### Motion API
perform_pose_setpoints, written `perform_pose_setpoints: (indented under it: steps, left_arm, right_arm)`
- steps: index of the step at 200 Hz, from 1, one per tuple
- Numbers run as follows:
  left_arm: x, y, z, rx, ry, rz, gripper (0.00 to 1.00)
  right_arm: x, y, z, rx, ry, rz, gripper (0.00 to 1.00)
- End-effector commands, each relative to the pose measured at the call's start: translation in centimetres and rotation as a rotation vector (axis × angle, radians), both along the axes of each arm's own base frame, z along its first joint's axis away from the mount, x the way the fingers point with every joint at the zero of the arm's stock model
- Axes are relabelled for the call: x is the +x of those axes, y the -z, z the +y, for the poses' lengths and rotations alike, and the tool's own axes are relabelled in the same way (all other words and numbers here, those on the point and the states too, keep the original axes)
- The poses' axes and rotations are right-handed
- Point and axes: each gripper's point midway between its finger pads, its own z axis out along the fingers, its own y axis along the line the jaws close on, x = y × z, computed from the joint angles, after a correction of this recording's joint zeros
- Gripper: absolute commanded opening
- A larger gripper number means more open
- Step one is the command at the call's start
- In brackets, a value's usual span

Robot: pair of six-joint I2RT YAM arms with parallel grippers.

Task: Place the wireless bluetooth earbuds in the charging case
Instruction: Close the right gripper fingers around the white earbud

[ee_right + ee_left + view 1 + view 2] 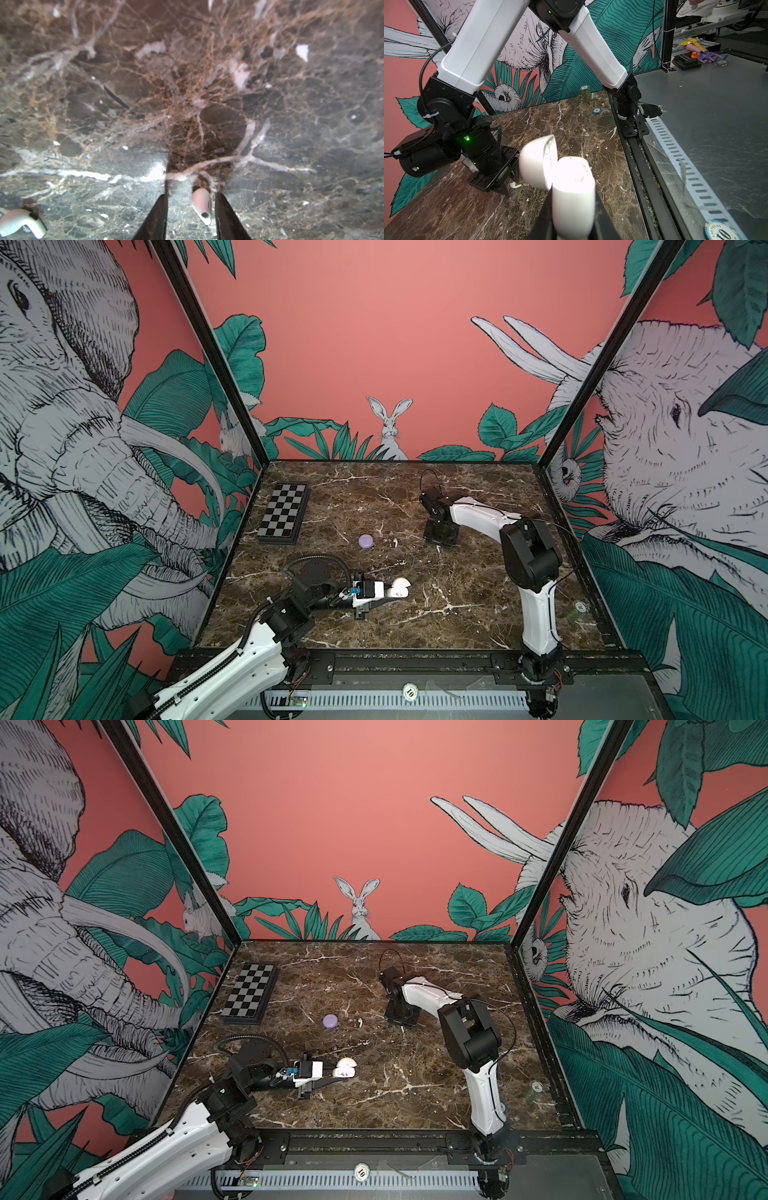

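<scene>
Right fingers [158, 218] are down at the marble surface [207, 93] and stand apart, one to each side of a white earbud [201, 204]. It lies on its side between them, nearer one finger, and is not yet pinched. A second earbud [20, 223] lies well off to one side of these fingers, flat on the surface.

Left fingers [544, 224] are pinching the white charging case [572, 197] by its lower body, clear of the surface, with the lid [537, 162] swung open. Glare hides the sockets.

A lilac case [365, 541] sits shut, beyond the left fingers and off to the left of the right ones.

Handling, as a judgement: the earbud looks very light, hard, smooth and rounded, so it is likely to squirt out or roll under an off-centre squeeze. It is best taken across its thicker body with the tips low against the surface, leaving the stem free for the socket. The case is stiff and glossy, so the grip on its flat sides should stay square.
</scene>
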Motion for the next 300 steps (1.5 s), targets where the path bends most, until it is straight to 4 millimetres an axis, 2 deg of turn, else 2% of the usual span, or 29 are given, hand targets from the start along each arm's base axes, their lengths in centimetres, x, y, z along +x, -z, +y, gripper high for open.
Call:
perform_pose_setpoints:
  steps: [1,106,300]
  left_arm:
    - [-0.3,-1.5,-0.1,-0.023,0.022,-0.04,0.0]
    - [-0.3,-1.4,-0.1,-0.02,0.024,-0.037,0.0]
    - [-0.3,-1.3,-0.2,-0.015,0.027,-0.035,0.0]
  right_arm:
    - [-0.3,0.9,-0.6,-0.02,0.021,0.024,0.36]
    - [-1.2,1.0,-1.0,-0.015,0.051,0.044,0.31]
    - [-1.3,1.5,-1.2,-0.01,0.06,0.051,0.17]
